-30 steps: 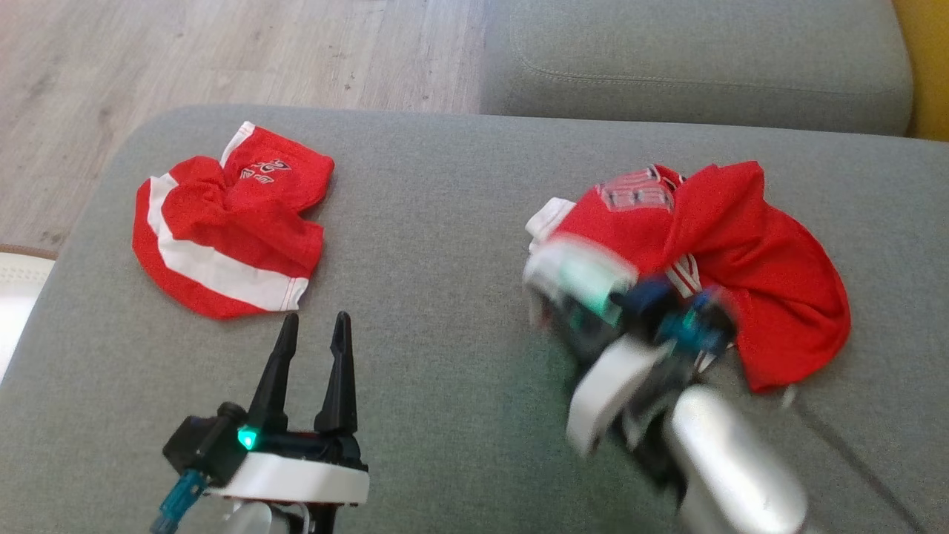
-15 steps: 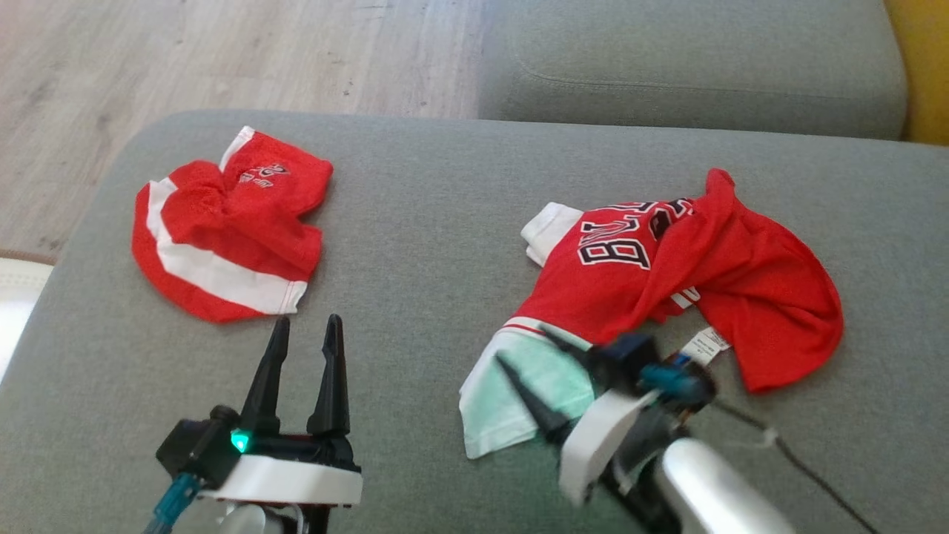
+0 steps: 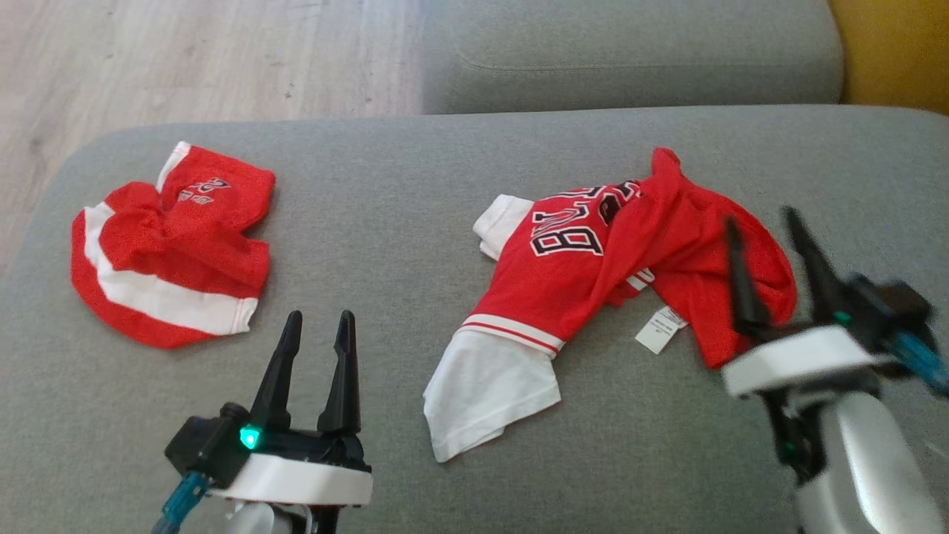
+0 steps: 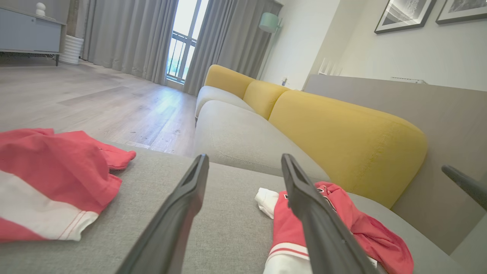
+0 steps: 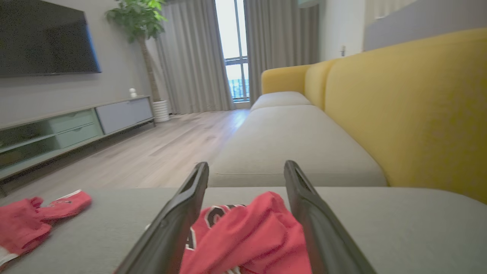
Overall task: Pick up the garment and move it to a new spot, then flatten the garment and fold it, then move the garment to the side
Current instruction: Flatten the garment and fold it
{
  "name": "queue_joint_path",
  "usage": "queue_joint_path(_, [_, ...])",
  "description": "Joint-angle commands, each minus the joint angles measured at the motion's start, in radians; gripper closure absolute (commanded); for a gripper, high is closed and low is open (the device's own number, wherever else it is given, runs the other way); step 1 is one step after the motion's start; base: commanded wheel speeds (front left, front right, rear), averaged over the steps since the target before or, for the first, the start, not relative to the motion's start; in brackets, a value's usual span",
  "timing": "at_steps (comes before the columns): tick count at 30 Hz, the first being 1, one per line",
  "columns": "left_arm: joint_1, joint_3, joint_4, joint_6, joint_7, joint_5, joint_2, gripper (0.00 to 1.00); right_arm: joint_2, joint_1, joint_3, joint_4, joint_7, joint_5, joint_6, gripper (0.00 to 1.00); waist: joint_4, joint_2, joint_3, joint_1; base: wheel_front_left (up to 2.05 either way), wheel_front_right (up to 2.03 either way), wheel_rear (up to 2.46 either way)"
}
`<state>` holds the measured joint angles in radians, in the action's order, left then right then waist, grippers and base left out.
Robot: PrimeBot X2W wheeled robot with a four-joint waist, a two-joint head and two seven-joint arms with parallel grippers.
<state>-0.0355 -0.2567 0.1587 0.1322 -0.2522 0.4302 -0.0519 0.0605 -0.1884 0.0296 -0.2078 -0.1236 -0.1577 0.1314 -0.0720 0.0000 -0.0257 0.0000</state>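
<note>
From the head, the red shirt [image 3: 593,267] lies bunched and wrinkly on the soft grey sofa seat [image 3: 415,185], not yet flat or folded (most of the job looks left), with the right gripper [image 3: 760,219] wide open and empty at its right edge and the left gripper [image 3: 319,317] wide open too, holding nothing. From the left wrist, the shirt sits to the right and floppy red-and-white shorts [image 4: 49,179] to the left. From the right wrist, the shirt's red lump shows between the spread dark fingers [image 5: 182,213], not pinched.

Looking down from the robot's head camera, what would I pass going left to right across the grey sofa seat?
red and white shorts → left gripper, fingers apart → crumpled red jersey with its white sleeve spread toward the front → right gripper, fingers apart, at the jersey's right edge
</note>
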Motion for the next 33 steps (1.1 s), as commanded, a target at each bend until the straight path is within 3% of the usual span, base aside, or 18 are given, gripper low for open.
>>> queue_joint_path(1, [-0.037,0.027,-0.033,-0.002,-0.010,0.000,0.000,0.00,-0.010,-0.001,0.005,0.032,-0.018,-0.005,-0.001,0.00,0.009,0.0000,-0.006,0.0000,0.00,0.00,0.00])
queue_joint_path(5, [-0.041,0.014,-0.032,-0.002,-0.010,-0.001,0.000,0.00,-0.010,0.031,-0.064,0.015,-0.054,-0.032,-0.001,0.00,0.023,0.0000,-0.021,0.0000,0.00,0.00,0.00])
queue_joint_path(13, [-0.077,-0.012,-0.033,-0.002,-0.010,-0.001,0.001,0.00,-0.010,-0.044,-0.092,0.006,-0.039,0.010,-0.001,0.00,0.012,0.0000,-0.082,0.0000,0.00,0.00,0.00])
queue_joint_path(20, [-0.135,-0.050,-0.021,-0.002,-0.010,0.009,-0.002,0.00,-0.010,-0.287,-0.149,-0.082,0.136,0.074,-0.001,0.00,-0.040,0.0000,-0.189,0.0000,0.00,0.00,0.00])
queue_joint_path(26, [-0.183,-0.092,-0.009,-0.002,-0.010,0.025,-0.001,0.00,-0.010,-0.537,-0.262,-0.286,0.331,0.143,-0.001,0.00,-0.111,0.0000,-0.256,0.0000,0.00,0.00,0.00])
queue_joint_path(33, [-0.217,-0.129,0.002,-0.002,-0.010,0.046,0.001,0.00,-0.009,-0.727,-0.424,-0.499,0.464,0.363,-0.001,0.00,-0.183,0.0000,-0.298,0.0000,0.00,0.00,0.00])
